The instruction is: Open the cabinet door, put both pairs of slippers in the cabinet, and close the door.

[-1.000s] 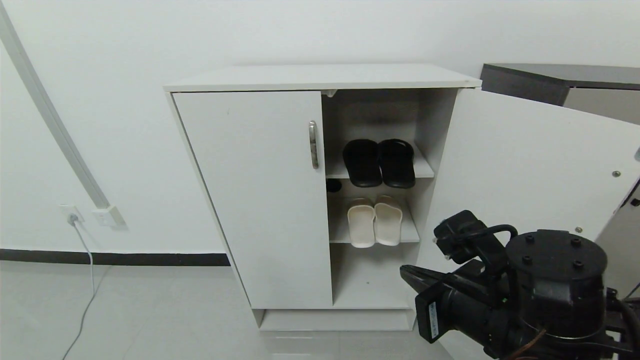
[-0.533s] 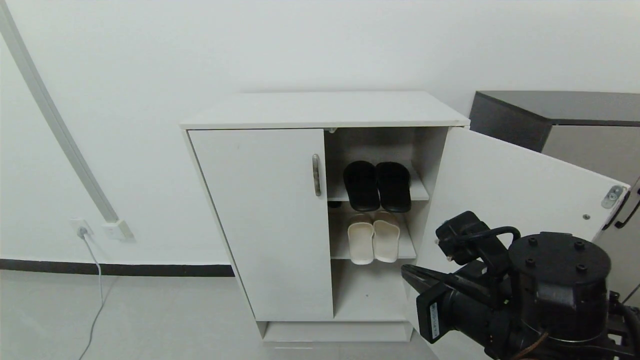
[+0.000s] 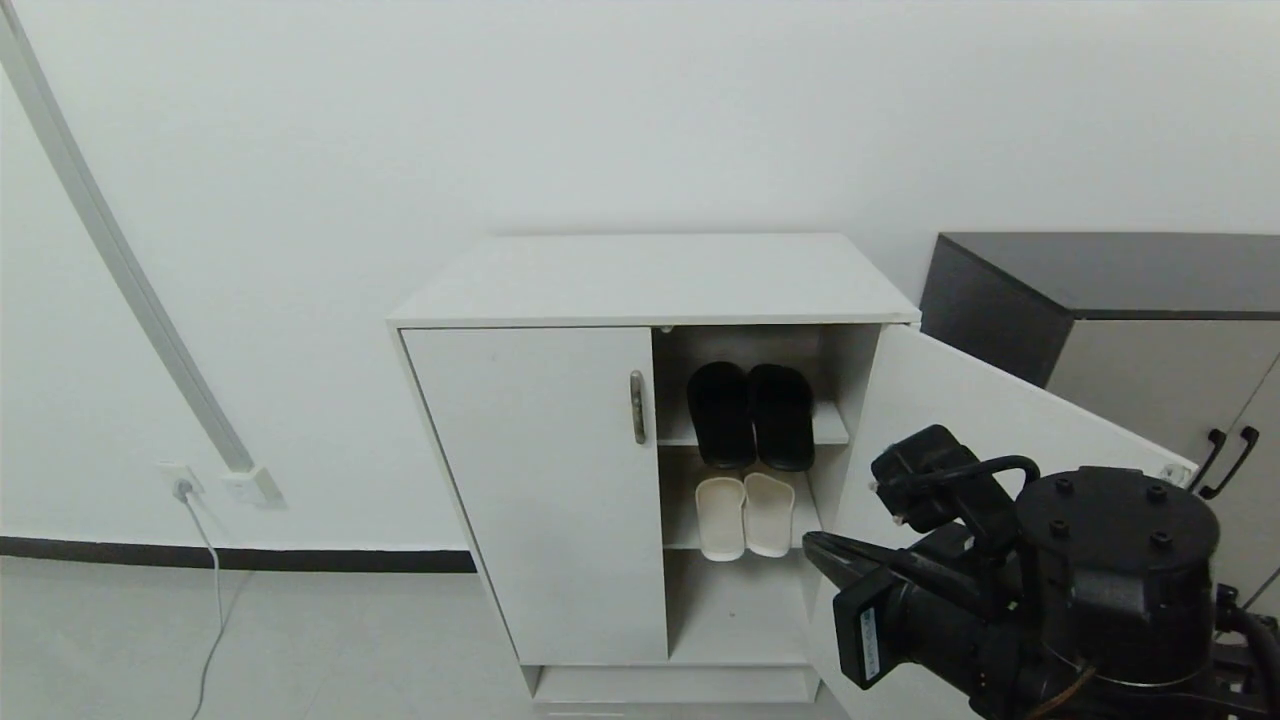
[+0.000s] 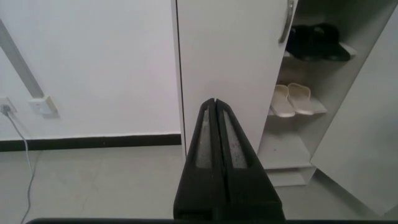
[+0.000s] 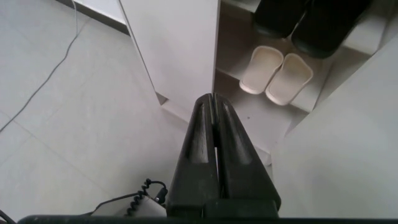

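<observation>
The white cabinet (image 3: 650, 280) stands against the wall with its left door (image 3: 540, 480) closed and its right door (image 3: 950, 420) swung open. Inside, a black pair of slippers (image 3: 750, 415) lies on the upper shelf and a white pair (image 3: 745, 515) on the shelf below. My right gripper (image 3: 812, 547) hangs shut and empty in front of the open door, low at the right. From the right wrist, the shut gripper (image 5: 213, 98) is above the floor before the white pair (image 5: 277, 70). My left gripper (image 4: 214, 102) is shut and empty, facing the closed door (image 4: 230, 68).
A dark cabinet (image 3: 1100, 290) stands close on the right, behind the open door. A wall socket with a cable (image 3: 185, 487) and a slanted conduit (image 3: 120, 270) are at the left. Bare floor (image 3: 250, 640) spreads left of the cabinet.
The whole head view has shifted: the cabinet now looks smaller and lower, so the camera has risen. Slippers and doors keep their places relative to each other.
</observation>
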